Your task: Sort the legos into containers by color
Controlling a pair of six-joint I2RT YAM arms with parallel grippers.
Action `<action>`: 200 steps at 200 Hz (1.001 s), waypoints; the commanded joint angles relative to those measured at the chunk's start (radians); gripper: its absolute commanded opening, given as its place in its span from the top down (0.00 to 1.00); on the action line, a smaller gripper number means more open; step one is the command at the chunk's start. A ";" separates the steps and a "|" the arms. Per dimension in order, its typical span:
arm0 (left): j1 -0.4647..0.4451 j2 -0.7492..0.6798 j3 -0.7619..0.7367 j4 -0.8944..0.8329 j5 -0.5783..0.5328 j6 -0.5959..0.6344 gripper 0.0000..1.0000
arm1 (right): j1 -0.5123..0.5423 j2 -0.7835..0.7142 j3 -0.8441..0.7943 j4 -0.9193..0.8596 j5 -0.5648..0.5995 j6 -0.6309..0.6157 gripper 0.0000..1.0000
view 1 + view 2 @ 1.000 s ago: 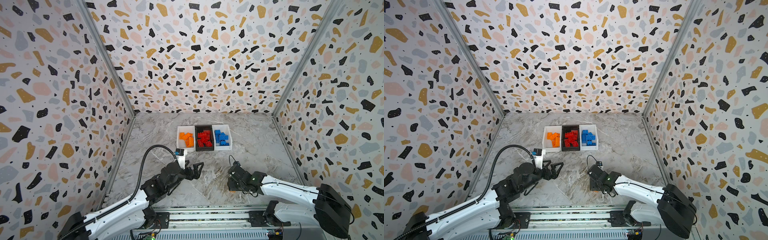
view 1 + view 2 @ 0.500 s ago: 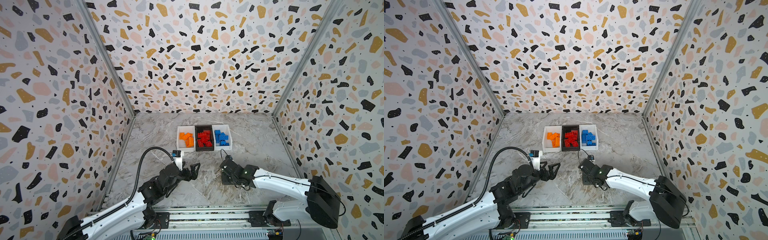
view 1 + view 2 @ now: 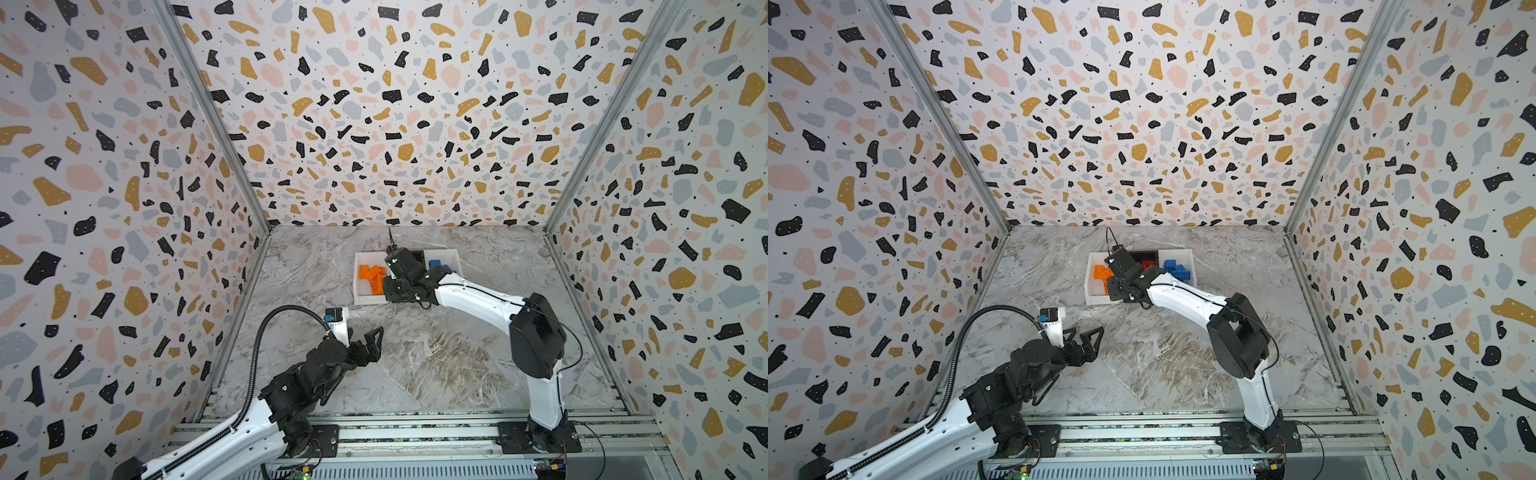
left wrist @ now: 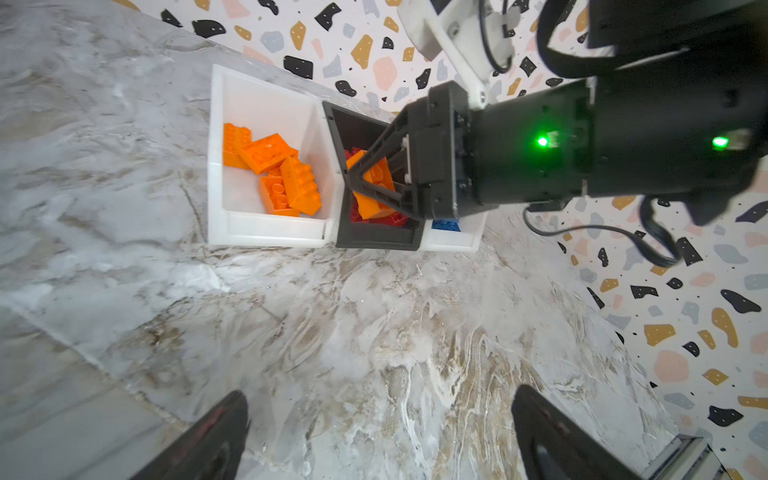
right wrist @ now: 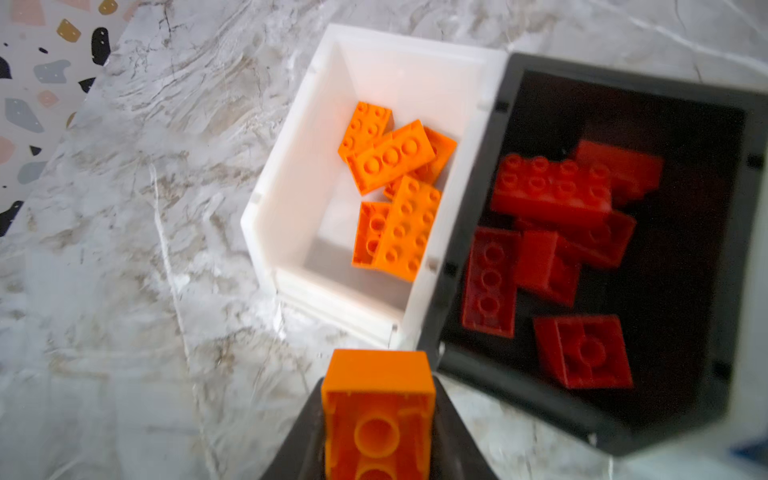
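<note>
Three containers stand in a row at the back. A white bin (image 3: 356, 282) holds several orange legos (image 5: 395, 187). The black bin (image 5: 519, 382) holds several red legos (image 5: 548, 195). The other white bin (image 3: 1187, 254) holds blue legos (image 3: 1177, 270). My right gripper (image 5: 377, 415) is shut on an orange lego (image 5: 376, 374), stud side away from its camera. In the left wrist view that lego (image 4: 376, 183) hangs over the black bin's edge beside the orange bin (image 4: 216, 166). My left gripper (image 4: 380, 436) hovers open and empty over bare marble, well in front of the bins.
The marble table (image 3: 436, 357) is walled on three sides by terrazzo-patterned panels. An aluminium rail (image 3: 415, 432) with both arm bases runs along the front edge. The right arm's cable (image 4: 623, 237) loops beside the blue bin.
The right gripper shut on the orange lego near the table's front, then carried it back and left to the bins. The left gripper stayed open and barely moved.
</note>
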 commanded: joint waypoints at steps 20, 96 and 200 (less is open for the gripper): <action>-0.003 -0.079 -0.004 -0.093 -0.109 -0.017 0.00 | -0.030 0.169 0.303 -0.129 -0.046 -0.113 0.66; -0.001 -0.027 0.065 -0.133 -0.436 -0.028 0.00 | -0.034 0.019 0.228 -0.103 -0.085 -0.186 0.01; 0.114 0.067 -0.144 0.617 -0.934 0.591 0.00 | -0.121 -1.087 -1.151 0.453 0.380 -0.308 0.01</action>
